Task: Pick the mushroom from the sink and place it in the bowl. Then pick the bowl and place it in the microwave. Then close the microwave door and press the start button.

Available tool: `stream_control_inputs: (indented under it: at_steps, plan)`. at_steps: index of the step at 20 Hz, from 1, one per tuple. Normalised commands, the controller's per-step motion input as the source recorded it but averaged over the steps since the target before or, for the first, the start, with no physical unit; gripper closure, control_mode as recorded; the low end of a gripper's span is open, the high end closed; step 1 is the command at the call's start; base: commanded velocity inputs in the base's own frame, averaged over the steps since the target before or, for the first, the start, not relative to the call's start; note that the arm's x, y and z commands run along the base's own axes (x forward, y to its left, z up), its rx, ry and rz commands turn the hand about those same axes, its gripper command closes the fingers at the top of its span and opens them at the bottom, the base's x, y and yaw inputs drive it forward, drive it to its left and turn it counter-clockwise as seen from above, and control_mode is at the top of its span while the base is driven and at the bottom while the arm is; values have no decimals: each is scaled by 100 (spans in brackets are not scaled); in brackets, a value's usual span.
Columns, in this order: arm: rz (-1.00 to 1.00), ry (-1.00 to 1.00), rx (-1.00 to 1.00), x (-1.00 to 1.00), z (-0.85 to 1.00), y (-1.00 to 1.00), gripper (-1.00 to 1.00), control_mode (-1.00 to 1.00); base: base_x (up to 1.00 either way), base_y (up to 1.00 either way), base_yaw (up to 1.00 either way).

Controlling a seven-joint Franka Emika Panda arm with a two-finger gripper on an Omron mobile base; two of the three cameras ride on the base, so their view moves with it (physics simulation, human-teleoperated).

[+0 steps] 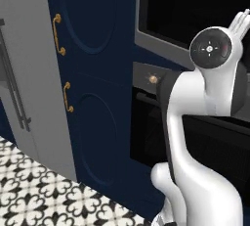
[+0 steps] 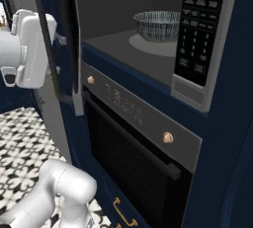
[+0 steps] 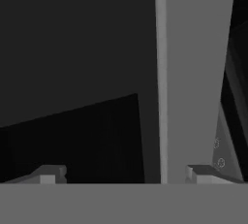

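You have the bowl (image 2: 159, 24) already inside the microwave (image 2: 148, 44), upright with its mouth facing up, sitting on the round turntable plate (image 2: 148, 43) toward the back right of the dark cavity. You cannot tell from here whether the mushroom is in it — the rim hides the inside.

The microwave door (image 2: 52, 49) stands open, swung out to the left of the cavity, its long axis vertical; in the right base view you see it nearly edge-on. In the left base view its black glass panel (image 1: 190, 10) in the grey frame faces you from the upper right.

Your gripper (image 3: 126, 174) sits just at the door: in the hand view the two fingertips (image 3: 48, 174) stand wide apart with nothing between them, and a grey upright strip of the door frame (image 3: 193, 82) rises ahead, closer to the right-hand tip. It holds nothing.

Around you: the keypad strip (image 2: 200, 29) runs down the right side of the microwave, its buttons too small to read. Below is a black-glass oven (image 2: 138, 158) with brass knobs (image 2: 168, 137) and a faint display whose characters you cannot make out. Navy cabinet fronts with brass handles (image 1: 58, 34) stand left of the oven, a grey tall panel (image 1: 24, 73) beside them, and the floor (image 1: 44, 191) is black-and-white patterned tile.
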Motion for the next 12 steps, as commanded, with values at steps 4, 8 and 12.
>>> stream_control_inputs:
  at_steps: [4, 8, 12]
  plan:
    - [4, -1, 12, 84, 0, -42, -100, -100, 0, 0, 0]
    - [11, 0, 8, 68, -6, -51, -100, -100, 0, 0, 0]
    - [10, 0, 6, 69, -8, -48, -100, -100, 0, 0, 0]
